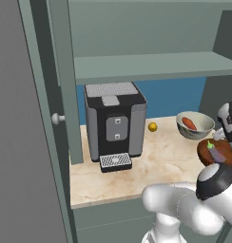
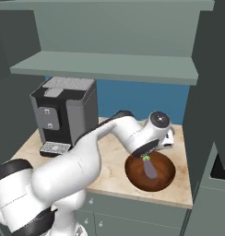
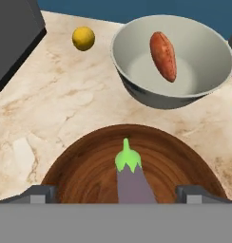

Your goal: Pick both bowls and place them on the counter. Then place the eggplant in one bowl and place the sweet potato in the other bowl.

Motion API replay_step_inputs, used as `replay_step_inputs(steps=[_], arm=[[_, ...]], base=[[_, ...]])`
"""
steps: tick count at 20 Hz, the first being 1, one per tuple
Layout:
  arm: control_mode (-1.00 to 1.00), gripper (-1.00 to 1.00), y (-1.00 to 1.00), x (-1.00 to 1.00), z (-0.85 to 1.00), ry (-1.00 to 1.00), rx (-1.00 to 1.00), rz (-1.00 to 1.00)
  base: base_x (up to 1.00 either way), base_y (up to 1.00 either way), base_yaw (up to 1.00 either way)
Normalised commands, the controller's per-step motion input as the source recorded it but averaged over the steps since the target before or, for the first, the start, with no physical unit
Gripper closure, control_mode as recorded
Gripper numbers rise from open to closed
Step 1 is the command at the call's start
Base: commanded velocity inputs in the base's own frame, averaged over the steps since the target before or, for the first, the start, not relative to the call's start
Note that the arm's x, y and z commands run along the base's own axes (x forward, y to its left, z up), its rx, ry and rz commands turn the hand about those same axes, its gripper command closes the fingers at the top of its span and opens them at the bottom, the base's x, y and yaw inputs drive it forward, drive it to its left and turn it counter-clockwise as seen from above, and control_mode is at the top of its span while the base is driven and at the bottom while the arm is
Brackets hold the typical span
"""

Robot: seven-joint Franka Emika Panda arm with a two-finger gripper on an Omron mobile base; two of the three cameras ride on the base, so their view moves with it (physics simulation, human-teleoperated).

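Observation:
The dark reddish-brown wooden bowl [image 3: 89,161] [image 2: 135,177] [image 1: 205,151] stands on the beige marble counter [image 3: 51,104] near its front right corner. The purple eggplant [image 3: 132,182] [image 2: 151,169] [image 1: 216,153] lies inside it, green stem tip pointing toward the back. My gripper [image 3: 117,194] hangs just above this bowl, open, its fingertips [image 3: 39,193] wide apart on either side of the eggplant and clear of it. Behind, the grey-beige bowl [image 3: 137,90] [image 1: 199,131] holds the orange-red sweet potato [image 3: 164,56] [image 1: 188,123].
A small yellow ball [image 3: 83,38] [image 1: 152,126] lies on the counter left of the grey bowl. A black-and-grey coffee machine [image 1: 115,121] [image 2: 63,115] stands at the left. A grey-green shelf [image 1: 151,64] [image 2: 105,64] runs overhead, with cabinet walls on both sides.

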Motion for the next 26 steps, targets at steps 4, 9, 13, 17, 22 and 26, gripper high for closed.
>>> replay_step_inputs(steps=[4,9,13,17,22,26], arm=[[-1.00,-1.00,0.48,-0.40,0.26,-0.02,0.00,-0.07],[-1.00,-1.00,0.55,-0.38,0.18,-0.03,0.00,-0.10],[-1.00,-1.00,0.53,-0.35,0.19,0.00,0.00,-0.10],[-1.00,-1.00,0.49,-0.34,0.21,0.00,0.00,-0.08],[-1.00,-1.00,0.54,-0.31,0.16,0.00,0.00,-0.07],[-1.00,-1.00,0.54,-0.30,0.15,0.00,0.00,-0.06]], base=[[0.00,0.00,0.00],[0.00,0.00,0.00],[0.00,0.00,0.00],[0.00,0.00,0.00],[0.00,0.00,0.00],[0.00,0.00,0.00]])
